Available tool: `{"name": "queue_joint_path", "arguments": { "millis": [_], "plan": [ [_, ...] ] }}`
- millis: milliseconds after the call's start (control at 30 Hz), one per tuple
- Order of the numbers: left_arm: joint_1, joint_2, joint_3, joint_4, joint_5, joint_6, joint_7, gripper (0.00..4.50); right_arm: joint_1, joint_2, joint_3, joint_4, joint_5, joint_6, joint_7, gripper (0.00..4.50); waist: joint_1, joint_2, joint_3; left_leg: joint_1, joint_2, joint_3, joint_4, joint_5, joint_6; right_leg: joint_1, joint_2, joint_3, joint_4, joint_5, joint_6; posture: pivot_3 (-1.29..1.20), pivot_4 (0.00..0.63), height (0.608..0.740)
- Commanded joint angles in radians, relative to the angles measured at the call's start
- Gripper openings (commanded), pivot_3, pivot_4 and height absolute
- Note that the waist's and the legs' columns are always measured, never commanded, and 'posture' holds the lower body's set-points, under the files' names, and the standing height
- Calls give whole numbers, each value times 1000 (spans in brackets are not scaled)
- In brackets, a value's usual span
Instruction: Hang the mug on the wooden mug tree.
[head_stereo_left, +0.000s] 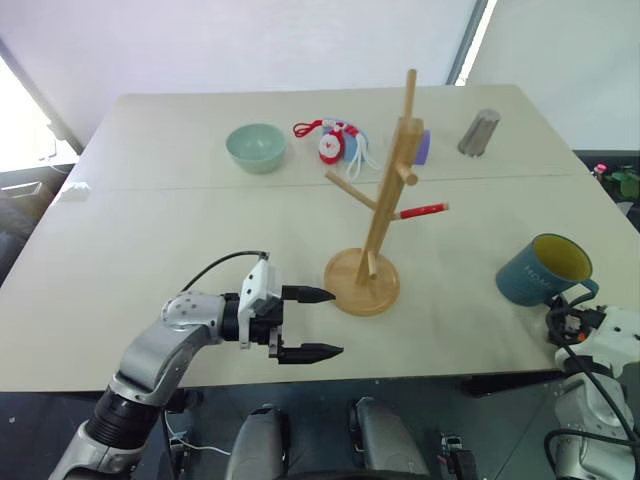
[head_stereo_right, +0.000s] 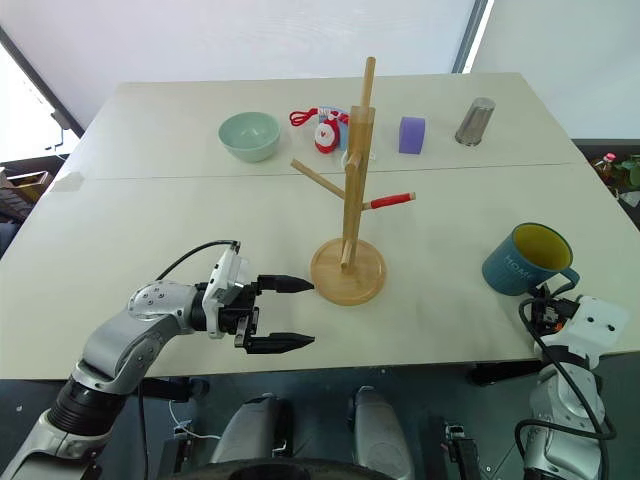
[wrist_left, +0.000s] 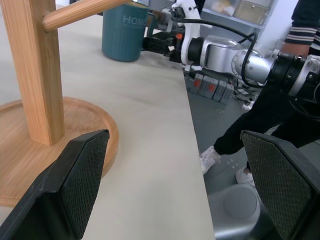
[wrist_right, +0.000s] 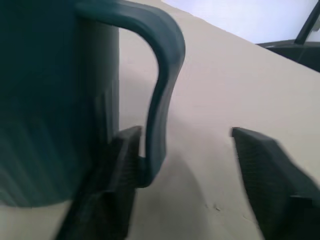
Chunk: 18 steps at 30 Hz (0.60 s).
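The teal mug (head_stereo_left: 545, 268) with a yellow inside stands upright near the table's right front edge, its handle (wrist_right: 162, 85) turned toward my right gripper (wrist_right: 185, 145). That gripper is open: one finger (wrist_right: 122, 165) sits in the gap between handle and mug wall, the other stands apart on the handle's outer side. The wooden mug tree (head_stereo_left: 385, 200) rises mid-table on its round base (head_stereo_left: 362, 283), with a red-tipped peg pointing right. My left gripper (head_stereo_left: 336, 322) is open and holds nothing, pointing right, level with the table just left of the base.
At the back of the table are a pale green bowl (head_stereo_left: 255, 146), a red, white and blue trinket (head_stereo_left: 333, 142), a purple block (head_stereo_right: 411, 134) and a grey metal cylinder (head_stereo_left: 479, 132). A person (wrist_left: 305, 20) stands beyond the table's right edge.
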Motion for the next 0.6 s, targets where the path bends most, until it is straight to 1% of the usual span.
{"name": "queue_joint_path", "arguments": {
  "millis": [33,67,100,233,267,333,367,400,500,600],
  "plan": [
    [5,3,13,-42,-11,-18,5,4500,0,-11,-9,-23,32,-4,28,979,1,0,0,0,0,0,0,0,0,0,0,0,0,0,0,0,150,740],
    [6,3,13,-42,-11,-18,6,4500,2,-10,-6,-29,36,-3,34,452,1,0,0,0,0,0,0,0,0,0,0,0,0,0,0,0,150,740],
    [8,5,13,-40,-9,-20,6,4500,6,-11,-2,-38,38,-3,42,26,1,0,0,0,0,0,0,0,0,0,0,0,0,0,0,0,150,740],
    [10,8,14,-35,-8,-24,7,4500,25,-16,14,-72,39,0,69,26,0,0,0,0,0,0,0,0,0,1,0,0,0,0,0,0,150,740],
    [8,8,18,-30,-7,-26,9,4500,40,-29,33,-95,19,0,87,26,0,0,0,0,0,0,0,0,0,1,0,0,0,0,0,0,150,740],
    [5,10,37,-2,1,-40,15,4500,102,-113,117,-195,-97,-33,166,26,0,3,-1,1,0,0,0,0,0,1,0,0,0,0,0,0,150,740],
    [4,12,41,6,3,-44,16,4500,120,-137,141,-223,-128,-41,185,26,0,4,-1,1,0,1,0,0,0,0,0,1,0,0,0,0,150,740],
    [-1,11,54,27,5,-53,21,4500,128,-194,160,-288,-148,-54,230,26,-2,3,-1,2,0,1,0,0,0,1,0,1,1,0,0,0,150,740],
    [-19,7,83,80,9,-71,33,4500,109,-352,184,-431,-160,-46,356,26,-5,2,-1,5,0,3,0,0,0,2,0,2,2,0,0,0,150,740],
    [-35,-4,97,105,1,-73,42,4500,71,-462,203,-476,-164,-14,440,26,-1,-1,0,11,0,1,0,0,0,8,2,0,3,-2,3,0,150,740]
  ]
}}
